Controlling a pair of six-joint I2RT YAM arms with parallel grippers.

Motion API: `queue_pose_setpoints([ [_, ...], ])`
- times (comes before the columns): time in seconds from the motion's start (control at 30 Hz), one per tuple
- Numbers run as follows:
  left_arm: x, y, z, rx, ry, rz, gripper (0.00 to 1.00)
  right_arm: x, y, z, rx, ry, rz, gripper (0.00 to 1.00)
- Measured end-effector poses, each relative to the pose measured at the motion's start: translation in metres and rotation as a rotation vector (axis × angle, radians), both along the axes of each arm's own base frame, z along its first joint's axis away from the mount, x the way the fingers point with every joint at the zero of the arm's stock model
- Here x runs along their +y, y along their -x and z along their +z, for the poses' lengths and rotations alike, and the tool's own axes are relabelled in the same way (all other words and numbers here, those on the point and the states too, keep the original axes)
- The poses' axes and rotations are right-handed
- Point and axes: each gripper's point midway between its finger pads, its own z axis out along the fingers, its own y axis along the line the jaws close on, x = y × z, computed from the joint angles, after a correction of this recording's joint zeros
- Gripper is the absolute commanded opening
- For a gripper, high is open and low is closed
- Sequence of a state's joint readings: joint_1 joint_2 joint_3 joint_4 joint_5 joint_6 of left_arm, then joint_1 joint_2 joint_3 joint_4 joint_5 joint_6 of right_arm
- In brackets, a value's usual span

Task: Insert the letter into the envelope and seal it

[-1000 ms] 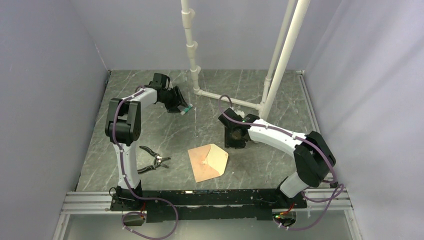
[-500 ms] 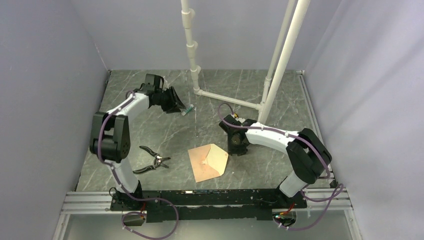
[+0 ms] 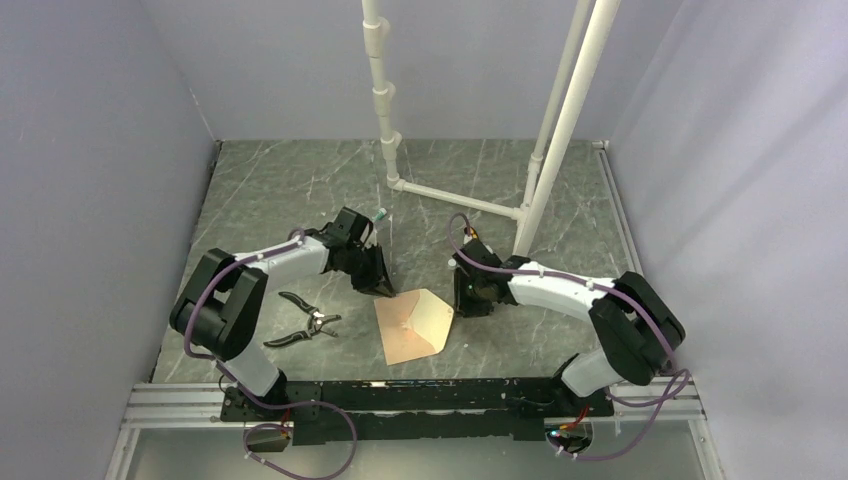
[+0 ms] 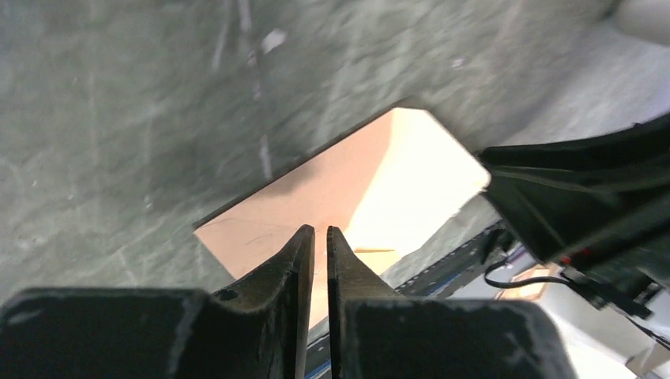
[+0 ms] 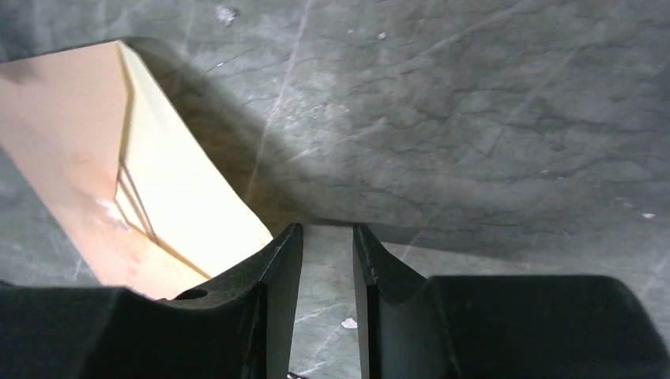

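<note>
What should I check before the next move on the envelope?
1. Envelope lies flat, flap open toward the right arm: ok.
2. Letter already inside the envelope: cannot tell; no separate sheet shows anywhere.
3. Left gripper over the envelope's far left corner, jaws nearly together; pinching paper or not: cannot tell.
4. Right gripper beside the flap tip, jaws apart with only tabletop between them: ok.
5. Pliers lie apart from the envelope, on its left: ok.
</note>
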State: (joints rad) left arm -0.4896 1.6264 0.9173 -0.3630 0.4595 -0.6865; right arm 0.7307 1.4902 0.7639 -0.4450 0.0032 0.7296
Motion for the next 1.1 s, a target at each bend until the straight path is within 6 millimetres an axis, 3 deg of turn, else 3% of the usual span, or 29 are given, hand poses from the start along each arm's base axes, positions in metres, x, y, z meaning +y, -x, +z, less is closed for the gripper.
queue_pose_setpoints([
  [0.27, 0.021, 0.025, -0.036, 0.084, -0.123, 0.055, 0.14, 0.028, 0.008, 0.014, -0.045, -0.199, 0.124, 0.31],
  [0.6, 0.023, 0.025, -0.038, 0.113, -0.132, 0.11, 0.13, 0.06, 0.013, 0.033, -0.081, -0.38, 0.269, 0.33],
  [1.1, 0.023, 0.025, -0.039, 0.13, -0.134, 0.135, 0.11, 0.099, 0.017, 0.024, -0.074, -0.316, 0.425, 0.32],
])
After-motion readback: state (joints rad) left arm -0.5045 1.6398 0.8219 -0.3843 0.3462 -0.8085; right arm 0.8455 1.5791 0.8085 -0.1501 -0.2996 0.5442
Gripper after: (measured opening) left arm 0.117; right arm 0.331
